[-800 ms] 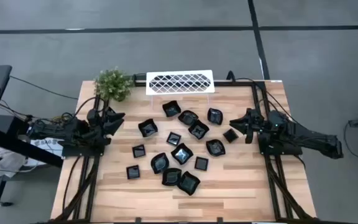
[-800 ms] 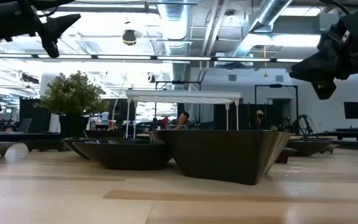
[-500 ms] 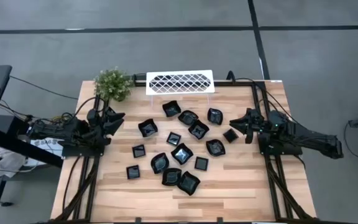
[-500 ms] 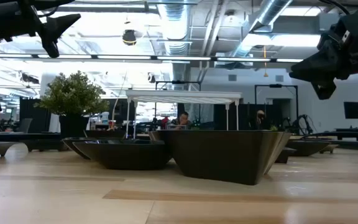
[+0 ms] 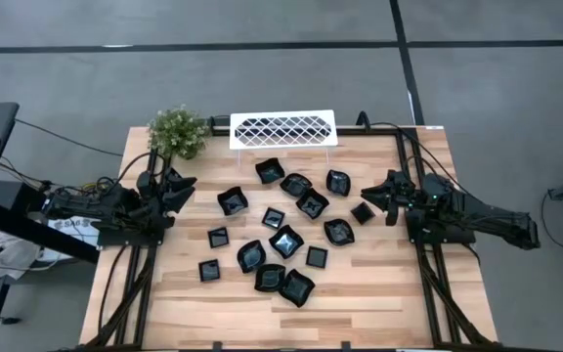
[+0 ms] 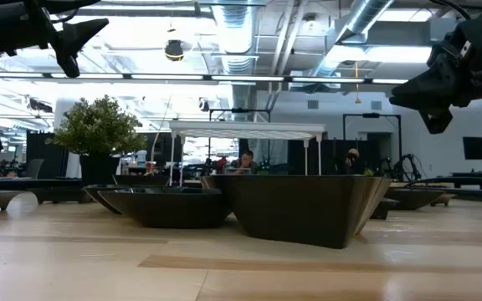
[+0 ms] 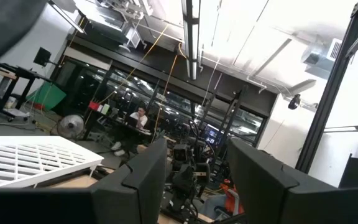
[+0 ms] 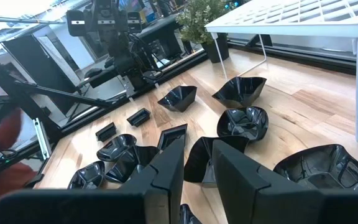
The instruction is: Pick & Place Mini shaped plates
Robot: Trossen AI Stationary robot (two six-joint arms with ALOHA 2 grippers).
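Note:
Several mini shaped plates, small glossy black dishes (image 5: 286, 240), lie scattered bottom-down over the middle of the wooden table; the low view shows the nearest one (image 6: 299, 205) up close, and the right wrist view shows others (image 8: 244, 121). My left gripper (image 5: 188, 184) hovers at the table's left edge, raised well above the wood (image 6: 74, 38), open with nothing between its fingers (image 7: 197, 186). My right gripper (image 5: 368, 192) hovers at the right edge, also raised (image 6: 432, 96). It points at the plates with a narrow gap between its fingers (image 8: 197, 177), and it holds nothing.
A white lattice rack (image 5: 283, 129) stands on thin legs at the far edge. A small potted plant (image 5: 179, 132) sits at the far left corner. Bare wood lies along the near edge (image 5: 360, 313) and beside both arms. People sit in the room beyond the table.

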